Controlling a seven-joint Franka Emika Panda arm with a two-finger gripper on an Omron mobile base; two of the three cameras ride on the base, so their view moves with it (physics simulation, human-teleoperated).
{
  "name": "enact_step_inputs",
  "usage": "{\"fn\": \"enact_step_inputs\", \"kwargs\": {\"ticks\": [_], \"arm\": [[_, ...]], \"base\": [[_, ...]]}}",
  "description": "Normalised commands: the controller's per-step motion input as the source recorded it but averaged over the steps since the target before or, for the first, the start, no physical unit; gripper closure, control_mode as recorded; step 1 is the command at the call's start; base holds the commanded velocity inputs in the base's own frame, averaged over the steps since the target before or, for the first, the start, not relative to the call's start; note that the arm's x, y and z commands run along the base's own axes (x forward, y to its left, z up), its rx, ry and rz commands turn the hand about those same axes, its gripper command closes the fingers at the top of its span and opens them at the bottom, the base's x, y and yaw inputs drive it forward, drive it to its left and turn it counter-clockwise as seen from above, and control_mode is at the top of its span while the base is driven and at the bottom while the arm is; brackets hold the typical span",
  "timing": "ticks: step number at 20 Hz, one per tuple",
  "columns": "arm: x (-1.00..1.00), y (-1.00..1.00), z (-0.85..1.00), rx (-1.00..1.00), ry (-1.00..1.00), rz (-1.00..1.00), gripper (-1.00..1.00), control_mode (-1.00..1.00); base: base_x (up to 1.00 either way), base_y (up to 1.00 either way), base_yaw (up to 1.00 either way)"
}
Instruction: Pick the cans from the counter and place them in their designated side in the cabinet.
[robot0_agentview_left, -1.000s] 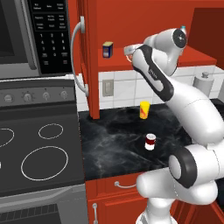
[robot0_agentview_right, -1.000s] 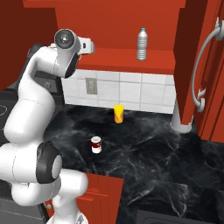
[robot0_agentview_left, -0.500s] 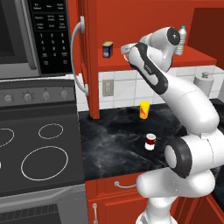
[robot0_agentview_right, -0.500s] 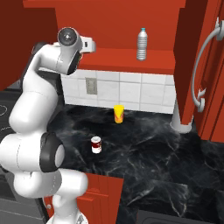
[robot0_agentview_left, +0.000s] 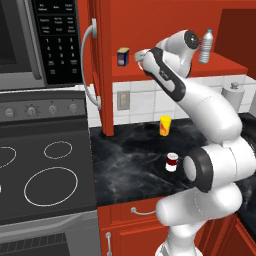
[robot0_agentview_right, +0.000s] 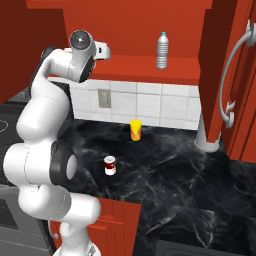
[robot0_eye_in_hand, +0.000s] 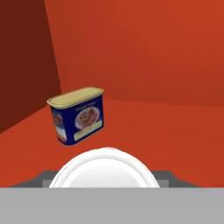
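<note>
- The counter (robot0_agentview_left: 130, 150) is black stone with white veins, set over red drawers (robot0_agentview_left: 135, 220); a white tiled wall (robot0_agentview_right: 145, 102) with a grey outlet (robot0_agentview_right: 103, 96) runs behind it.
- Left of the counter sits a grey stove (robot0_agentview_left: 45, 175) with ring burners, and a dark microwave (robot0_agentview_left: 35, 40) hangs above it.
- The red cabinet (robot0_agentview_right: 150, 67) stands open above the tiles, its door (robot0_agentview_left: 102, 65) swung out with a curved silver handle (robot0_agentview_left: 89, 65).
- One can (robot0_agentview_left: 171, 162), dark with a white lower band, stands upright on the counter near its front edge, close to the robot's body.
- A yellow-orange cup (robot0_agentview_left: 164, 125) stands farther back on the counter, near the tiles and well apart from that can.
- On the cabinet shelf, a blue-and-yellow tin (robot0_eye_in_hand: 78, 114) sits at the left end and a clear water bottle (robot0_agentview_right: 162, 50) stands toward the right.
- The gripper (robot0_agentview_left: 139, 57) is up at shelf height, just right of the tin.
- In the hand view a round white top (robot0_eye_in_hand: 104, 168) of something sits between the fingers, cut off by the bottom edge; it looks like a can end-on, but I cannot tell which.
- The fingers themselves are hidden behind it, so I cannot tell whether the claw is clamped or slack.
- In the right base view the arm's upper link hides the gripper and the tin.
</note>
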Motion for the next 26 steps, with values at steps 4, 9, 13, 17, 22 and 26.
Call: {"fn": "enact_step_inputs", "kwargs": {"ticks": [4, 9, 13, 17, 22, 26], "arm": [[0.24, 0.07, -0.06, 0.00, 0.04, 0.00, 1.00, -1.00], [0.25, 0.06, -0.02, 0.00, 0.03, 0.00, 1.00, -1.00], [0.26, 0.06, -0.04, 0.00, 0.03, 0.00, 1.00, -1.00], [0.25, 0.06, -0.06, 0.00, 0.03, 0.00, 1.00, -1.00], [0.24, 0.03, -0.07, 0.00, 0.03, 0.00, 1.00, -1.00], [0.23, 0.01, -0.11, 0.00, 0.02, 0.00, 1.00, -1.00]], "base": [[0.00, 0.00, 0.00], [0.00, 0.00, 0.00], [0.00, 0.00, 0.00], [0.00, 0.00, 0.00], [0.00, 0.00, 0.00], [0.00, 0.00, 0.00]]}}
